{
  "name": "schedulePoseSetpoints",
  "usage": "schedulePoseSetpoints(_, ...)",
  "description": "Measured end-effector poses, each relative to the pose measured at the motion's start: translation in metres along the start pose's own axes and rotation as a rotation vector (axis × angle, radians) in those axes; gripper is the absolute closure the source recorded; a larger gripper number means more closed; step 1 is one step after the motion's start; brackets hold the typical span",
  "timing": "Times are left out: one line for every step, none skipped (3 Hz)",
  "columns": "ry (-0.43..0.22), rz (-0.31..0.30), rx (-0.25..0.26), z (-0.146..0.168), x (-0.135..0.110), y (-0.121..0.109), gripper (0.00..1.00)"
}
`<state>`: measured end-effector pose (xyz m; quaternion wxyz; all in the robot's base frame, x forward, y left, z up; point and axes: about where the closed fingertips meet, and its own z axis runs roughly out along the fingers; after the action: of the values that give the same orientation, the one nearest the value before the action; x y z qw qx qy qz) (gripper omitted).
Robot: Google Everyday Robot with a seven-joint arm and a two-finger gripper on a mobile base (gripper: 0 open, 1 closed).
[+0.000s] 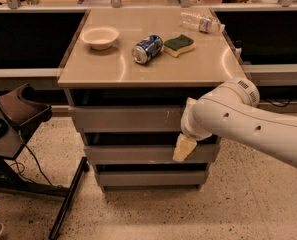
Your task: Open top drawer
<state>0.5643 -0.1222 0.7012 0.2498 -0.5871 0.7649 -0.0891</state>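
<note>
The top drawer [125, 119] is the wide grey flat panel just under the tabletop, with small white scuffs right of centre. A dark gap runs above it. My white arm reaches in from the right, across the drawer's right end. My gripper [184, 147] hangs cream-coloured and pointing down, in front of the gap between the top drawer and the middle drawer [138, 154]. The arm hides the top drawer's right end.
The tan tabletop [108, 69] carries a white bowl [100, 36], a blue can on its side [147, 49], a green and yellow sponge [178, 44] and a clear bottle [200, 21]. The bottom drawer [148, 178] sits below. A dark stand with cables [18, 119] is at the left.
</note>
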Motion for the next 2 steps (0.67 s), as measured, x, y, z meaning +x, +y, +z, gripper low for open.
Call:
schedulePoseSetpoints(0.012, 0.014, -0.035, 0.032, 0.004, -0.001, 0.00)
schedulePoseSetpoints(0.040, 0.064, -0.020, 0.093, 0.011, -0.028, 0.00)
